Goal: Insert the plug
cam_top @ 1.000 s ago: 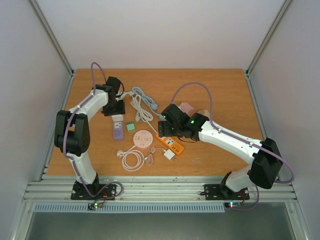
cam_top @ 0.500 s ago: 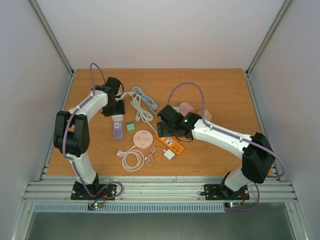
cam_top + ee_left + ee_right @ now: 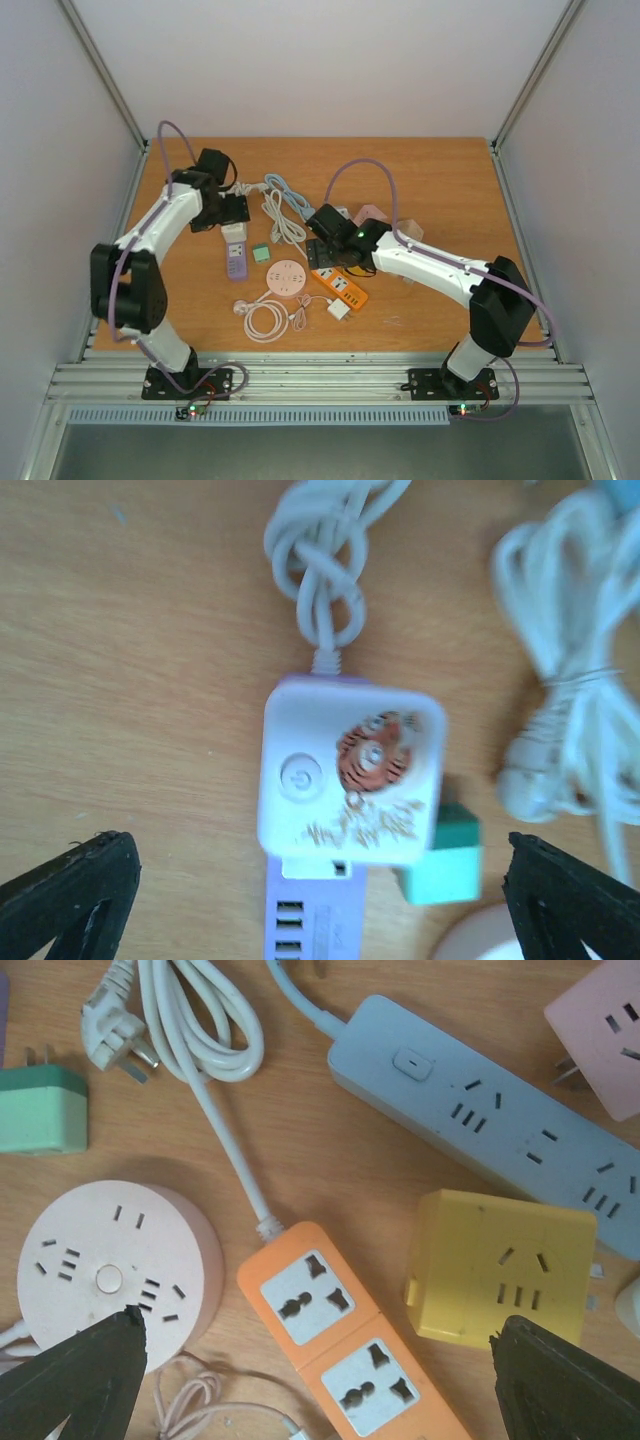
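A white cube plug (image 3: 350, 775) with a tiger sticker and a power button sits on the top end of a purple power strip (image 3: 315, 915); its prongs are hidden. A knotted white cord (image 3: 325, 570) leads away from the cube. My left gripper (image 3: 318, 842) hangs open above the cube, a finger on each side and clear of it. From above, the cube (image 3: 233, 234) and the strip (image 3: 236, 263) lie just below the left gripper (image 3: 228, 210). My right gripper (image 3: 320, 1320) stands open and empty above an orange two-socket strip (image 3: 345, 1345).
A green adapter (image 3: 445, 865) lies right of the cube. Around the orange strip (image 3: 340, 285) lie a round pink socket (image 3: 110, 1270), a yellow cube (image 3: 500, 1265), a grey-blue strip (image 3: 490, 1115), a pink cube (image 3: 605, 1030) and a coiled white cable (image 3: 190, 1020). A pink cable coil (image 3: 265, 320) lies nearer the front.
My left gripper has opened and risen above the white cube. The right arm has shifted left over the orange strip.
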`<state>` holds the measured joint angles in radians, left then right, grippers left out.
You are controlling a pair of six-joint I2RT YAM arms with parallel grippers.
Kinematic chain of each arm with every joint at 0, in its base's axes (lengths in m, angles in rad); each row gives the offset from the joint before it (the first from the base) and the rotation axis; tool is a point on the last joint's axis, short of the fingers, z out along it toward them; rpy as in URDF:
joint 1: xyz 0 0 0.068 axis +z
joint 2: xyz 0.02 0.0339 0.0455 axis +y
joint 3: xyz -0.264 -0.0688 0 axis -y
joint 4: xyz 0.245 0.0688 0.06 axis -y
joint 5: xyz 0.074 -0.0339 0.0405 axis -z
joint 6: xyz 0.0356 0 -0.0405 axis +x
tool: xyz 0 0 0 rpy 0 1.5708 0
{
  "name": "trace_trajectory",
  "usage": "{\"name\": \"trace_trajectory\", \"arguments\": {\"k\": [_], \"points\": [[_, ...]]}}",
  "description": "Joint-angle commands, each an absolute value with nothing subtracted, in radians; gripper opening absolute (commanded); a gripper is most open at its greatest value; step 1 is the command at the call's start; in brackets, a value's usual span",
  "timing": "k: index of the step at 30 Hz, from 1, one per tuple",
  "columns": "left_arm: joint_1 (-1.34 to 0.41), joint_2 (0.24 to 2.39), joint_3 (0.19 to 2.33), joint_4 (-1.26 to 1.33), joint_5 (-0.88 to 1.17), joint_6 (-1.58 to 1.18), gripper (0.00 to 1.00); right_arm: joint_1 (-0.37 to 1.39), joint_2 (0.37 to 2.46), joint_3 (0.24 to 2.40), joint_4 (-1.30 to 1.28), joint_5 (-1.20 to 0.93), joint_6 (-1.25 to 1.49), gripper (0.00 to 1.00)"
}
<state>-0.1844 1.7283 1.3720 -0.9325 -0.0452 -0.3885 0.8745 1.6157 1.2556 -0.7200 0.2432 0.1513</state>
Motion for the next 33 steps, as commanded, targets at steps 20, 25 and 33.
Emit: {"name": "trace_trajectory", "arguments": {"k": [20,25,33], "points": [[-0.173,0.779,0.95,-0.757,0.436,-0.333,0.99,0.837,1.749,1.398,-0.845,0.262,0.079,0.75],[-0.173,0.777,0.931,-0.741,0.427,-0.341,0.99,0.784,1.775,1.387,-0.924,0.374,0.129,0.81],[-0.173,0.822,0.902,-0.675,0.455,-0.378,0.99,0.742,1.791,1.291,-0.848,0.328,0.164,0.9]]}}
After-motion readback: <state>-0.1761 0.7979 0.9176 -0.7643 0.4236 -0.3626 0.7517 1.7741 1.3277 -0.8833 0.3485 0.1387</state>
